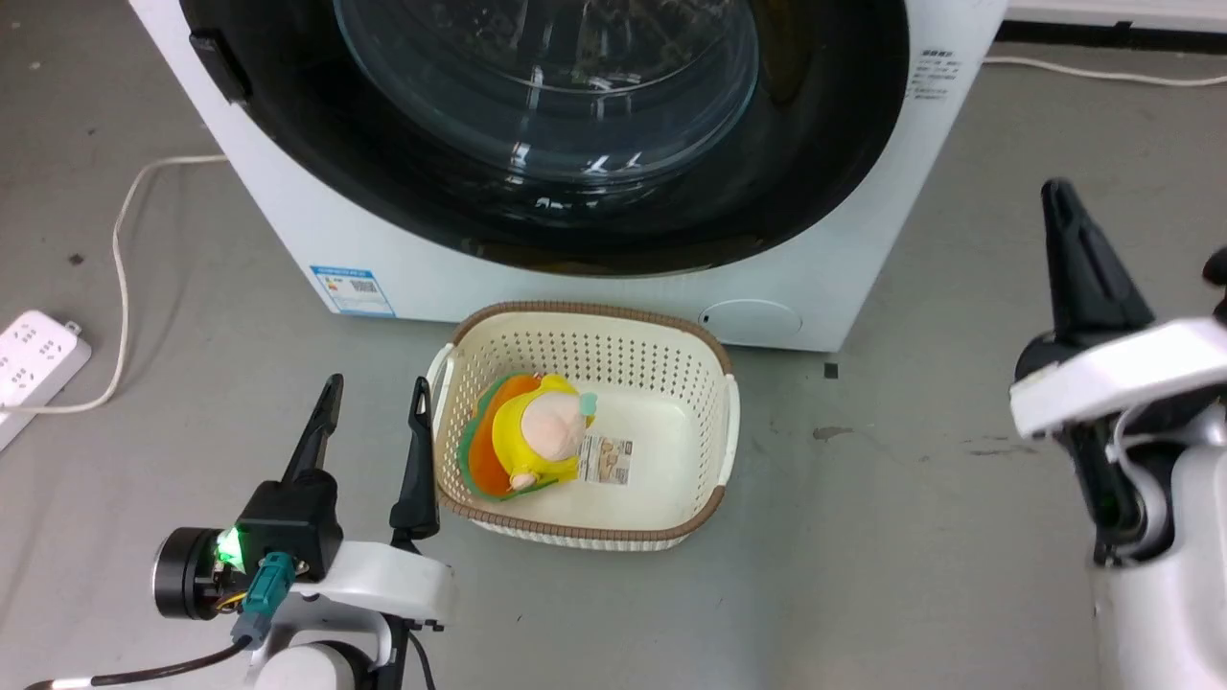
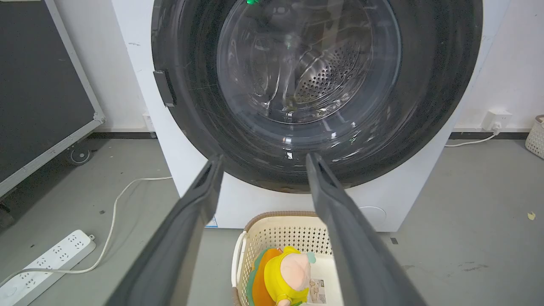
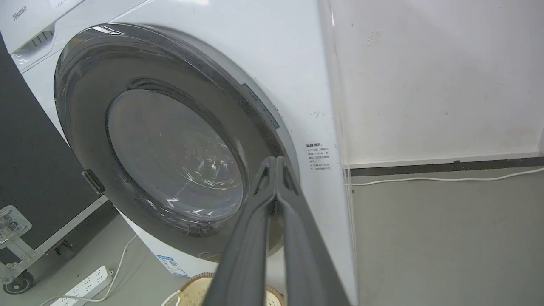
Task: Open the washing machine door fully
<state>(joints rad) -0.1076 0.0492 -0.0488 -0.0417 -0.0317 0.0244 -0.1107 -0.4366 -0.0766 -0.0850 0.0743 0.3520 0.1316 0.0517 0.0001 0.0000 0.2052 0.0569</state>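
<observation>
While the washing machine door (image 1: 815, 144) (image 2: 433, 85) (image 3: 85, 106) sat shut, flat against the front of the washing machine (image 1: 307, 230) (image 2: 255, 204) (image 3: 297, 63), neither arm touched it; its black ring reached nearly to both side edges of the front, with the clear glass bowl at its centre and the perforated drum visible through the glass in the left wrist view. The left gripper (image 1: 376, 383) (image 2: 264, 158) was held level well above the floor (image 1: 911, 537), its 2 fingers spread wide apart with nothing between them, pointing toward the door's lower rim; it stood just beside the left wall of a cream basket (image 1: 594, 311) (image 2: 276, 214). The basket rested on the floor near the machine's bottom front edge, and 1 yellow plush toy (image 1: 546, 431) (image 2: 289, 272) lay in its left half. The right gripper (image 1: 1057, 192) (image 3: 276, 159) was raised off the machine's front right corner, its 2 fingers pressed together on nothing, apart from the door. A blue sticker (image 1: 353, 290) marked the front's lower left corner; a white power strip (image 1: 34, 355) (image 2: 46, 255) lay on the floor well to the left.
</observation>
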